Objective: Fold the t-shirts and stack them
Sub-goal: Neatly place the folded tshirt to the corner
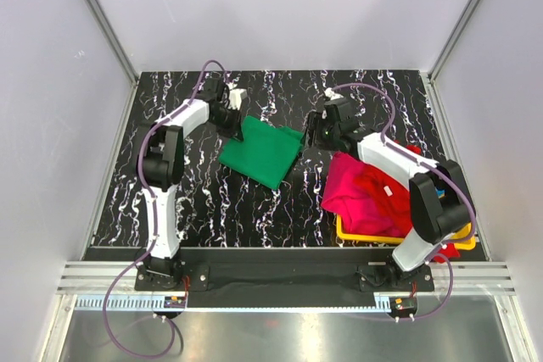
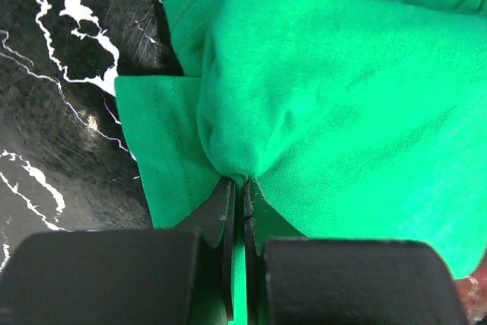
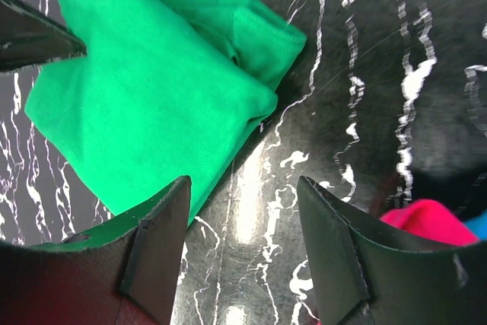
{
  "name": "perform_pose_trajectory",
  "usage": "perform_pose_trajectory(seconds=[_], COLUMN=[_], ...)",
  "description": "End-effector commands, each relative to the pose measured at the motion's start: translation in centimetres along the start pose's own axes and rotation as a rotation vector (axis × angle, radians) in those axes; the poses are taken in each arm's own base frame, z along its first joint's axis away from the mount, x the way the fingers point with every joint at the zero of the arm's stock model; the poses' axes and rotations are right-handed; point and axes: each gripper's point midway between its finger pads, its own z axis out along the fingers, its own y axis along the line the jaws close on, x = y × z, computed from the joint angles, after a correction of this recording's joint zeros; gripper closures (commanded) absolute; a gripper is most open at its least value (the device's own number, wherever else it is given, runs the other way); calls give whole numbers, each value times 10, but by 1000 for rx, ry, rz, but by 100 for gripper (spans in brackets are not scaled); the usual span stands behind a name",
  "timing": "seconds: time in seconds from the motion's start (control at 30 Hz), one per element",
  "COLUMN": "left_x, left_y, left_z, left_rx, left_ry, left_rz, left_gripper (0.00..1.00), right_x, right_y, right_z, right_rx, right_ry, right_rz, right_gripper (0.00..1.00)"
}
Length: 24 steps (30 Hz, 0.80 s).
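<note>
The green t-shirt (image 1: 263, 152) lies folded in the middle of the black marbled table. My left gripper (image 1: 232, 118) is shut on the middle of its left edge; in the left wrist view the green cloth (image 2: 319, 104) bunches up between the closed fingertips (image 2: 242, 183). My right gripper (image 1: 310, 135) is open and empty just right of the shirt's far right corner; the shirt (image 3: 152, 97) shows beyond it in the right wrist view (image 3: 243, 188). The magenta-pink t-shirt (image 1: 352, 186) and the red t-shirt (image 1: 389, 201) lie piled on the right. A sliver of blue cloth (image 3: 478, 224) shows at the edge.
A yellow plastic tray (image 1: 399, 238) sits under the pile at the near right. White walls enclose the table on three sides. The right arm reaches over the pile.
</note>
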Motion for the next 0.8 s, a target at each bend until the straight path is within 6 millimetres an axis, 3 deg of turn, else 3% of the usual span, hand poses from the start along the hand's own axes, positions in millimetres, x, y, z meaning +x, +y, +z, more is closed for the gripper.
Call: perform_pose_trajectory(seconds=[0.0, 0.2, 0.27, 0.3, 0.53, 0.57, 0.7, 0.77], left_x=[-20, -47, -48, -59, -71, -82, -80, -86], left_y=[-2, 54, 69, 76, 170, 180, 241, 261], left_z=[-7, -42, -49, -57, -102, -114, -136, -149], left_rx=[48, -95, -127, -138, -286, -309, -410, -464], left_ry=[-63, -179, -183, -206, -234, -266, -312, -348], left_rz=[-79, -174, -196, -195, -279, -273, -356, -373], left_gripper=[100, 100, 100, 100, 100, 100, 100, 100], right_x=[-21, -31, -33, -35, -45, -46, -52, -54], right_y=[-9, -15, -19, -19, -20, -21, -24, -27], right_z=[-19, -39, -43, -46, -58, -59, -69, -73], right_rx=[46, 71, 83, 83, 88, 90, 113, 128], right_ry=[-82, -127, -133, -143, -173, -177, -203, -210], right_rz=[-27, -59, -71, -72, -107, -111, -136, -142], right_gripper=[35, 34, 34, 34, 34, 34, 34, 34])
